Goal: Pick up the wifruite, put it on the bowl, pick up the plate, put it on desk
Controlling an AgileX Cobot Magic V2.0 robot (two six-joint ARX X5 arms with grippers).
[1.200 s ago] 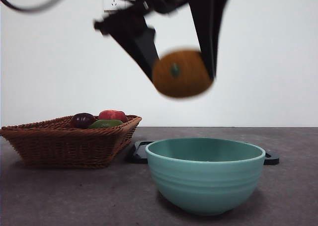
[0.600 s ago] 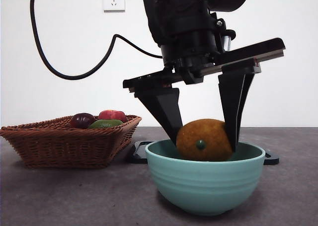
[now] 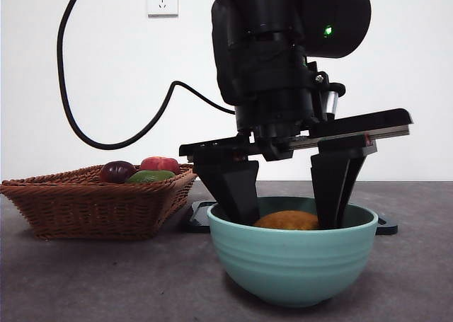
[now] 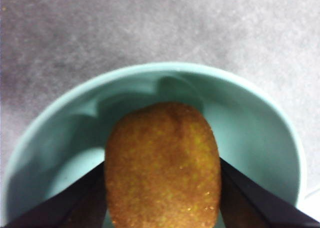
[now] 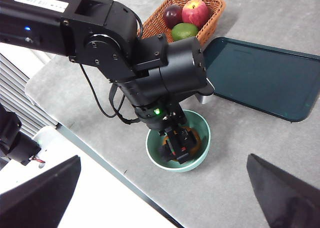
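Observation:
The orange-brown wifruite (image 4: 162,163) sits low inside the mint-green bowl (image 3: 294,262), and only its top (image 3: 287,220) shows over the rim in the front view. My left gripper (image 3: 287,212) reaches down into the bowl, its two black jaws pressed against the fruit's sides, shut on it. The dark teal plate (image 5: 260,77) lies flat on the grey desk (image 3: 106,279) just behind the bowl. My right gripper (image 5: 162,163) hangs high above the table, open and holding nothing.
A brown wicker basket (image 3: 92,202) stands at the left with a dark purple fruit (image 3: 117,171), a red fruit (image 3: 161,164) and a green one (image 3: 150,175). The left arm's black cable (image 3: 106,134) loops above the basket. The desk's near edge (image 5: 100,158) runs close to the bowl.
The left gripper has come down with the wifruite from well above the bowl into it. The fruit now sits lower, mostly hidden behind the rim.

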